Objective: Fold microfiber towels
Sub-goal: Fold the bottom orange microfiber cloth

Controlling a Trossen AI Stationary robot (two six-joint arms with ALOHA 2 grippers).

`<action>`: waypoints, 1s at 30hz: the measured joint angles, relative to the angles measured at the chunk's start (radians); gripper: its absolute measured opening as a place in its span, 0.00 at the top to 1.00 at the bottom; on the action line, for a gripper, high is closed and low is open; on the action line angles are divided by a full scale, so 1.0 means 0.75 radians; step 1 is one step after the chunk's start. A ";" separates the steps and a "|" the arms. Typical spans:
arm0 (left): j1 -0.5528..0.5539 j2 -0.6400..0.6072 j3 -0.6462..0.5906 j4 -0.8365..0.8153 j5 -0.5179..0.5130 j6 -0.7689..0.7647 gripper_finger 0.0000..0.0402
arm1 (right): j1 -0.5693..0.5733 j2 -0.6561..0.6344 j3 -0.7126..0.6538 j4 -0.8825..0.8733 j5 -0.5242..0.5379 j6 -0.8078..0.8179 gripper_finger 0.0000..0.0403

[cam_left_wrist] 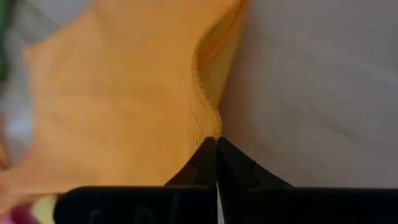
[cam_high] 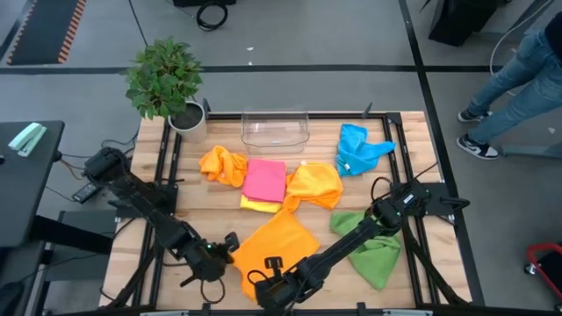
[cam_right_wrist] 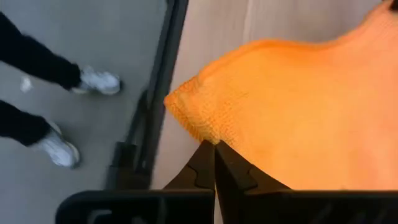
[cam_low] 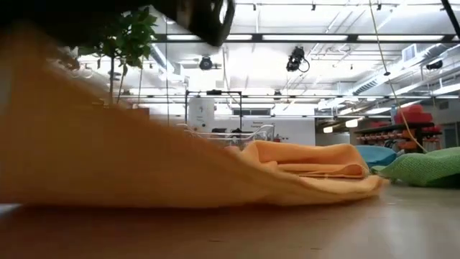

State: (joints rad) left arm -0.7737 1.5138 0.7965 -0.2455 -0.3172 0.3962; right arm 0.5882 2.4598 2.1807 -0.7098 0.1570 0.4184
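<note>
Seven microfiber towels on the worktop [cam_high: 413, 154]: three orange, plus one each pink, yellow, green, blue. Both pincers, left pincer [cam_left_wrist: 216, 142] and right pincer [cam_right_wrist: 214, 144], are clamped on the front orange towel's [cam_high: 277, 241] near-edge corners.

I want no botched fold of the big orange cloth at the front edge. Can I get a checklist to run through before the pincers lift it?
1. Left pincer shut on a corner of the flat orange microfiber towel: ok.
2. Right pincer shut on another corner: ok.
3. Towel spread flat: cannot tell, one edge curls up.
4. Crumpled green microfiber towel clear of the orange one: ok.
5. Table beyond holds the pink square towel; fold path: cannot tell.
</note>
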 joint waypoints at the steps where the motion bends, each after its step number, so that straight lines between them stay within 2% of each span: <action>1: 0.016 -0.023 0.015 0.006 0.000 0.002 0.99 | 0.003 -0.019 0.000 -0.014 0.000 0.030 0.99; 7: 0.155 -0.073 0.141 -0.040 0.097 -0.002 0.99 | 0.050 -0.140 0.001 -0.176 0.080 0.297 0.99; 12: 0.287 -0.057 0.270 -0.113 0.168 -0.085 0.99 | 0.161 -0.152 -0.002 -0.422 0.276 0.687 0.99; 15: 0.372 -0.042 0.333 -0.098 0.221 -0.094 0.99 | 0.221 -0.155 -0.018 -0.524 0.329 0.964 0.99; 19: 0.456 0.041 0.376 -0.089 0.324 -0.129 0.99 | 0.261 -0.170 -0.138 -0.521 0.342 1.247 0.99; 23: 0.496 0.169 0.431 -0.081 0.339 -0.150 0.99 | 0.281 -0.228 -0.264 -0.510 0.379 1.452 0.99; 30: 0.572 0.281 0.453 -0.091 0.344 -0.165 0.99 | 0.244 -0.404 -0.551 -0.466 0.426 1.602 0.99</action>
State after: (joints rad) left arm -0.3450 1.7247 1.1358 -0.3137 -0.0593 0.2726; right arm 0.7713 2.1565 1.7676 -1.0592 0.4761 1.6202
